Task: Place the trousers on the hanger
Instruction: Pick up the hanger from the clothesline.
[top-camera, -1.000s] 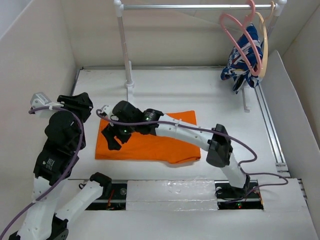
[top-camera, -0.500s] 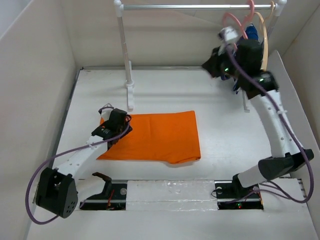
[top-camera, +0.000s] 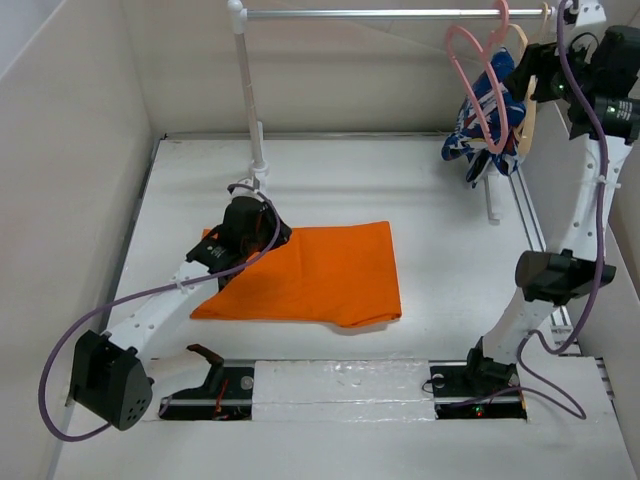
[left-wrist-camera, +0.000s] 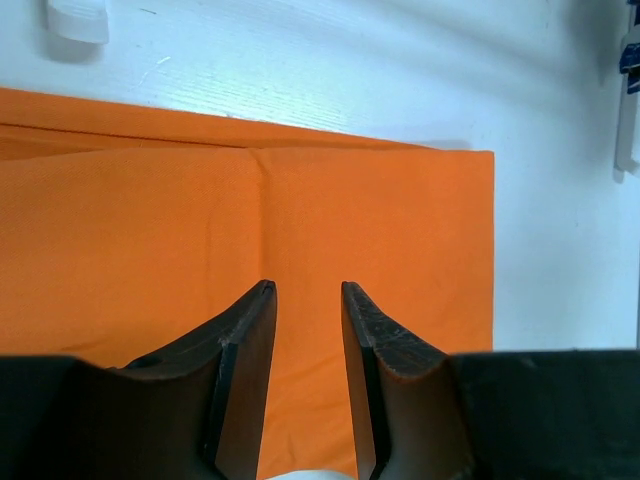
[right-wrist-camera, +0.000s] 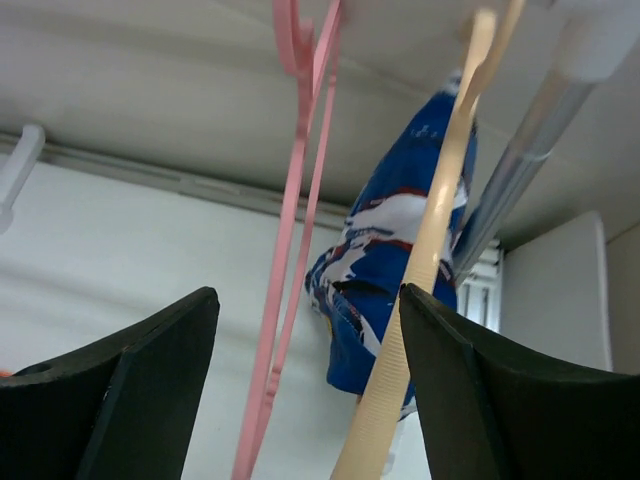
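I see the orange trousers (top-camera: 310, 275) lying flat on the table (top-camera: 450, 260), below the rail (top-camera: 370, 14), nearer its left post. My left gripper (left-wrist-camera: 305, 290) sits over their left edge, fingers slightly apart, gripping nothing. The pink hanger (top-camera: 478, 90) hangs at the rail's right end, beside the tan hanger (top-camera: 527, 110). My right gripper (right-wrist-camera: 305, 295) is raised there, spread wide, holding nothing.

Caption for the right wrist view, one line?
Open right gripper faces the pink hanger and tan hanger, blue patterned garment behind.
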